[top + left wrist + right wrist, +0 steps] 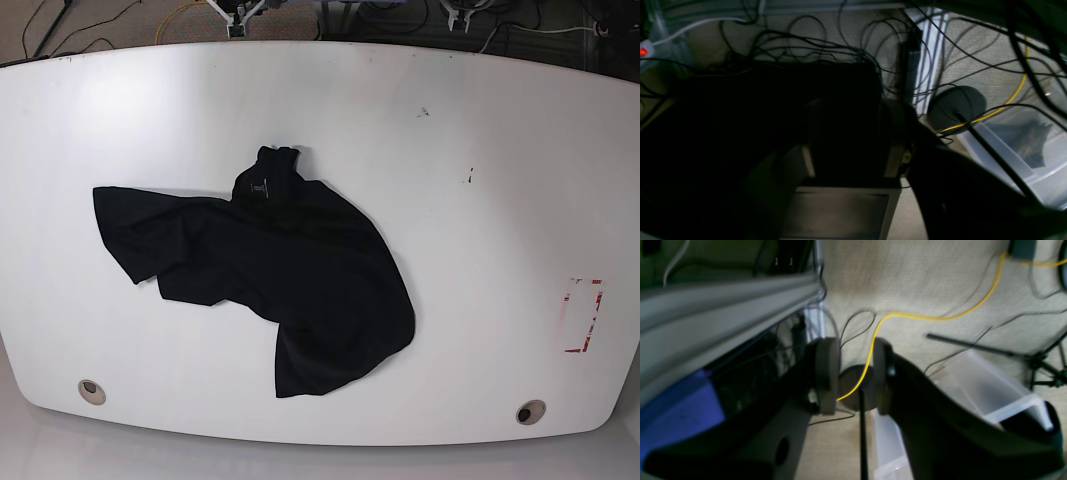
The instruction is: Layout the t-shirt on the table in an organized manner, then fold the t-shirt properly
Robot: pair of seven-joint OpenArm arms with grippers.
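T-shirt [290, 270] lies crumpled mid-table [480, 250], neck label up, one sleeve splayed out; neither end effector is anywhere near it, both hanging off the table over the floor. Right end effector [855, 373] spread, empty. Left end effector [848, 140] also empty. Cloth looks light, limp, and likely to bunch; I'd pinch at the hem corners or shoulders and drag it flat.
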